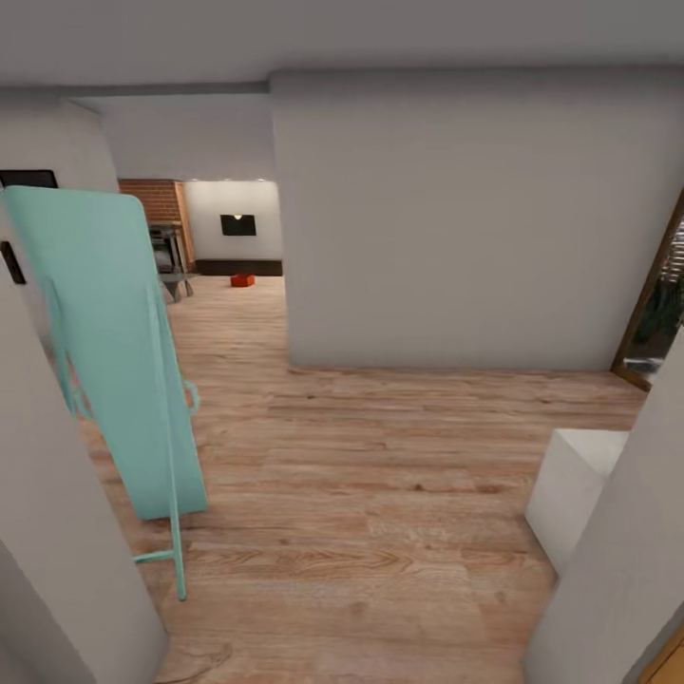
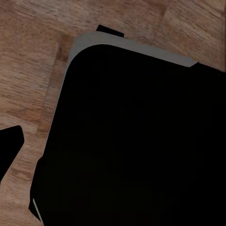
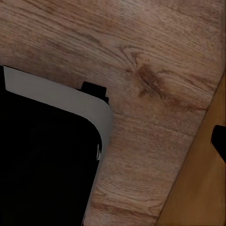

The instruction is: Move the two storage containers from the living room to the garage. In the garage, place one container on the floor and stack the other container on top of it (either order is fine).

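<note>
I judged the task barely begun: I carried nothing, and the garage was nowhere in what I saw. Both wrist cameras looked down past my dark base point(image 2: 136, 141) at the wood-plank floor point(image 3: 155, 61). I could not tell whether my left tool or my right tool was spread or pressed together, since no fingers were clear in those pictures.

Nearest me, an off-white wall edge point(image 1: 57, 532) crowded the left and another point(image 1: 627, 570) crowded the right, so I stood in a narrow gap. Just beyond on the left leaned a tall teal standing mirror point(image 1: 119, 351), its thin leg point(image 1: 176, 560) reaching out onto the planks; I judged that leg the likeliest thing to catch. On the right a low white block point(image 1: 579, 484) jutted into the path. Between them the planks lay open, wide enough for me, I thought, if I kept to the middle.

Farther on, a big off-white wall point(image 1: 456, 228) blocked the right, with a wood-framed doorway point(image 1: 655, 304) at its right end. The way left of it ran on into the living room, where one small orange-red storage container point(image 1: 242, 280) sat on the floor, well away, near the dark low bench point(image 1: 237, 267) below the black wall TV point(image 1: 237, 224). A brick fireplace point(image 1: 160, 223) stood to its left. Fetching, carrying and stacking were all left.
</note>
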### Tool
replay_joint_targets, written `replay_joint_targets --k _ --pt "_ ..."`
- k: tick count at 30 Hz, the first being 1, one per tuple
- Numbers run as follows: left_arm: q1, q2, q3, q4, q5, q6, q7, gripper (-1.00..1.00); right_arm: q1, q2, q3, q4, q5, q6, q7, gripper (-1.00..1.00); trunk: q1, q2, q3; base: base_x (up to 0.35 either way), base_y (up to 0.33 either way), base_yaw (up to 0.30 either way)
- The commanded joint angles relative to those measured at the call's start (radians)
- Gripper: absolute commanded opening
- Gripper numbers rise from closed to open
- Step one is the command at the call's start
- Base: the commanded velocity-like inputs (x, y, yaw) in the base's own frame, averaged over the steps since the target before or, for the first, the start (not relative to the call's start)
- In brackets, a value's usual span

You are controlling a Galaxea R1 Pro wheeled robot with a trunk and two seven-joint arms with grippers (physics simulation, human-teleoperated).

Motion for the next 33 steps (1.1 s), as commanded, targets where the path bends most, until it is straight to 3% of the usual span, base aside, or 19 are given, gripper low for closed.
replay_joint_targets --k 1,17,19,24,28,33 --pt "0.000 0.000 0.000 0.000 0.004 -0.003 0.000 1.00 -0.001 0.000 0.008 0.003 -0.010 -0.006 0.003 1.00 0.001 0.000 -0.001 0.322 0.000 0.000" --pt "0.000 0.000 0.000 0.000 0.004 -0.003 0.000 1.00 -0.001 -0.001 0.009 0.003 -0.002 -0.008 0.003 1.00 0.001 0.000 -0.001 0.322 0.000 0.000" --pt "0.000 0.000 0.000 0.000 0.004 -0.003 0.000 1.00 -0.001 0.001 0.055 0.003 0.102 -0.008 0.002 1.00 0.001 0.000 -0.001 0.322 0.000 0.000" --pt "0.000 0.000 0.000 0.000 0.004 -0.003 0.000 1.00 -0.001 0.008 0.110 0.004 0.273 -0.004 -0.001 1.00 0.001 0.000 -0.001 0.322 0.000 0.000" --pt "0.000 0.000 0.000 0.000 0.004 -0.003 0.000 1.00 -0.001 0.009 0.120 0.005 0.309 -0.003 -0.001 1.00 0.001 0.000 -0.001 0.322 0.000 0.000" --pt "0.000 0.000 0.000 0.000 0.003 -0.003 0.000 1.00 -0.001 0.009 0.121 0.005 0.314 -0.003 -0.001 1.00 0.001 0.000 -0.001 0.322 0.000 0.000"
